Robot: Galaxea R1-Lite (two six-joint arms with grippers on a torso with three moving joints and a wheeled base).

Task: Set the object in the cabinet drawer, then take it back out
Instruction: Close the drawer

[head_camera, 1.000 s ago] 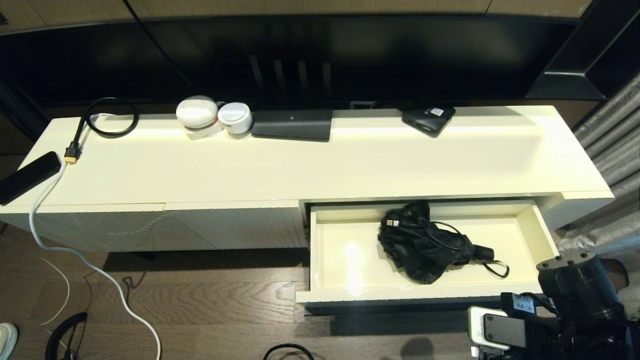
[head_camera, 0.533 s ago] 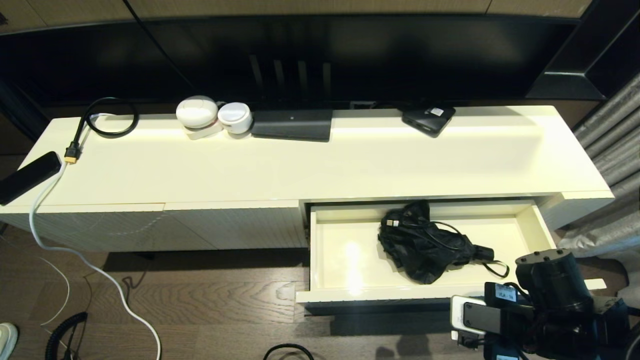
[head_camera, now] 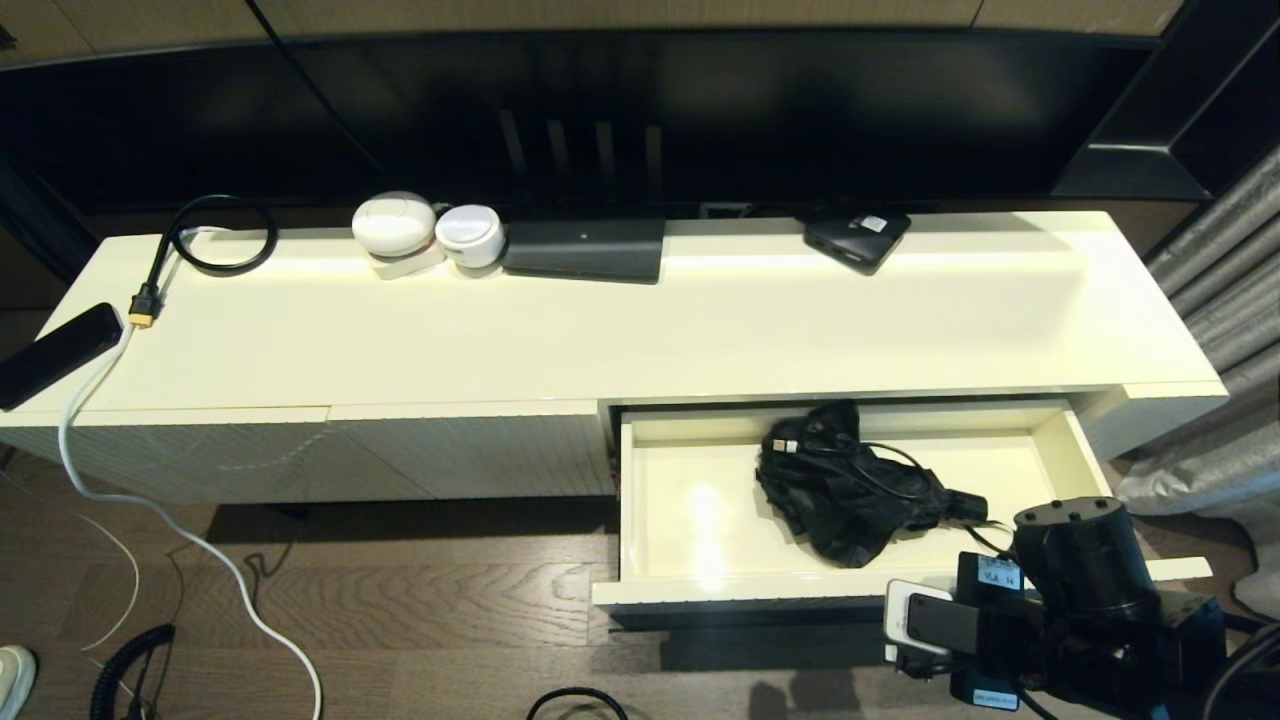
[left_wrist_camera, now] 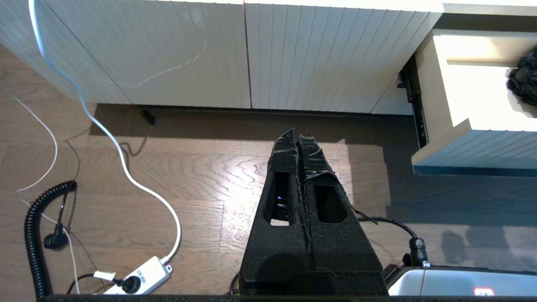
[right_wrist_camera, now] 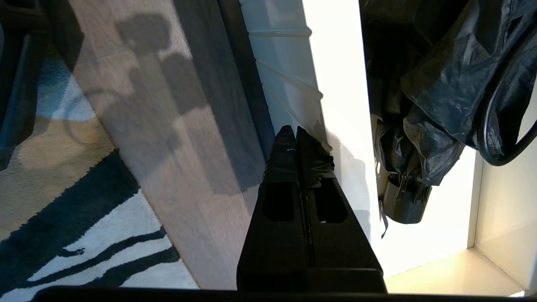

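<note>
The cabinet drawer (head_camera: 690, 590) is pulled out at the cabinet's right end, its cream interior lit. A black folded umbrella (head_camera: 850, 495) with a wrist loop lies across its middle. My right arm (head_camera: 1075, 560) hangs over the drawer's front right corner. In the right wrist view the right gripper (right_wrist_camera: 295, 130) is shut and holds nothing, its tips at the ribbed drawer front (right_wrist_camera: 285, 63), beside the umbrella (right_wrist_camera: 440, 84). The left gripper (left_wrist_camera: 297, 134) is shut and empty over the wood floor, left of the drawer (left_wrist_camera: 470, 142). It is out of the head view.
On the cabinet top (head_camera: 700, 320) stand two white round devices (head_camera: 425, 232), a black box (head_camera: 585, 250), a small black device (head_camera: 857, 238) and a coiled cable (head_camera: 215, 235). Cables and a power strip (left_wrist_camera: 138, 277) lie on the floor. A striped rug (right_wrist_camera: 63, 235) lies near the right arm.
My right arm has moved left and toward the drawer, from beside its right corner to over its front rim. The umbrella and drawer have not moved.
</note>
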